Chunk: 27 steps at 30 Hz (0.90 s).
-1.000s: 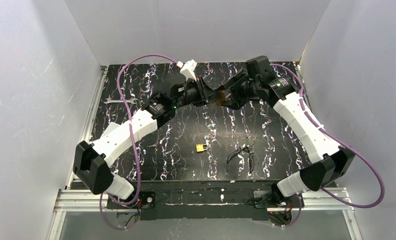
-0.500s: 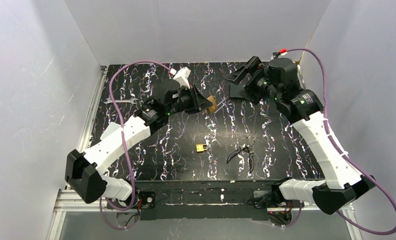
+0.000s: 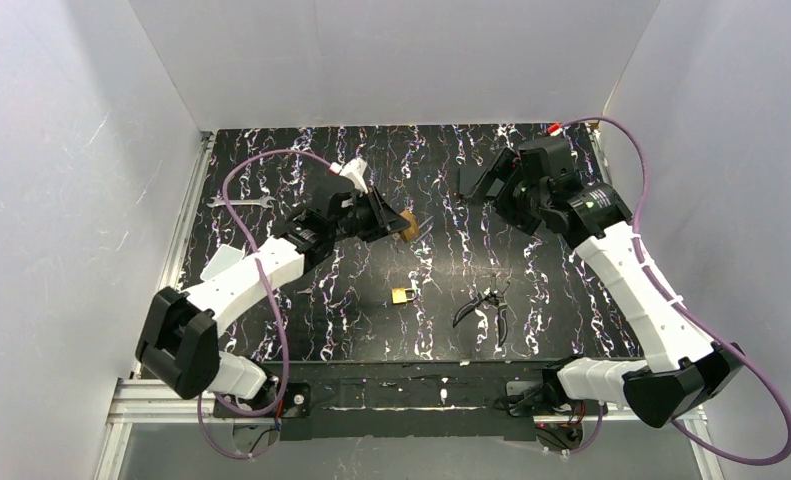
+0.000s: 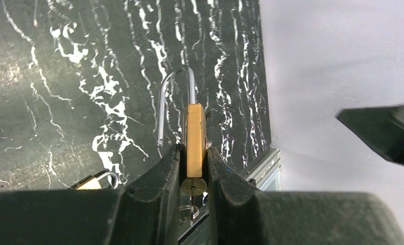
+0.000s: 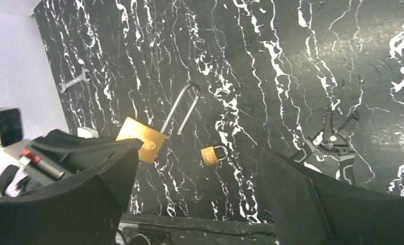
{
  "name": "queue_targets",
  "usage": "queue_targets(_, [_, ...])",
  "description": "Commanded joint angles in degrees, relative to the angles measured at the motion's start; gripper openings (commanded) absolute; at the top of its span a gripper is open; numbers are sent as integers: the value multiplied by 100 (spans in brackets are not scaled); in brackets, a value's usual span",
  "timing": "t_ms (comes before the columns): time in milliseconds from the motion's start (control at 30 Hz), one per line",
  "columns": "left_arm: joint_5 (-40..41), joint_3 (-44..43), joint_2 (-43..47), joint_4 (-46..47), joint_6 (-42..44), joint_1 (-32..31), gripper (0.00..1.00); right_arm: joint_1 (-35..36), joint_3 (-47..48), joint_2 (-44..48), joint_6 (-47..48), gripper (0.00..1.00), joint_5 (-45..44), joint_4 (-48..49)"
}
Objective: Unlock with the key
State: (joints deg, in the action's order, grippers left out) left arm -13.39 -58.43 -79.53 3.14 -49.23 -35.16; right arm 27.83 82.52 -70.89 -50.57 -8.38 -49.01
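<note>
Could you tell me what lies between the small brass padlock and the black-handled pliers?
Top view: only bare marbled tabletop between small brass padlock and black-handled pliers.

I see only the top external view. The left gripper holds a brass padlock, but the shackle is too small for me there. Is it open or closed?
Observer: Open. In the left wrist view one leg of the shackle stands free outside the body of the padlock.
Operator: And the other arm, does it hold anything?
Observer: No. The right wrist view shows the right gripper with its fingers wide apart and nothing between them.
Operator: Where is the key?
Observer: I cannot tell surely. The left wrist view shows a small metal piece at the padlock's keyhole end, between the fingers of the left gripper, too small to name.
</note>
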Motion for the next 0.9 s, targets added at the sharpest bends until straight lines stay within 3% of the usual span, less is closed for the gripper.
queue_targets(0, [-316, 194, -310, 874, -501, 238, 0, -33, -61, 305, 187, 97, -388, -42])
queue_targets(433, [-694, 570, -1408, 1309, -565, 876, 0, -67, -238, 348, 262, 96, -251, 26])
queue_targets(867, [-700, 66, -2150, 1450, -507, 1028, 0, -85, -343, 476, 240, 96, -364, -12])
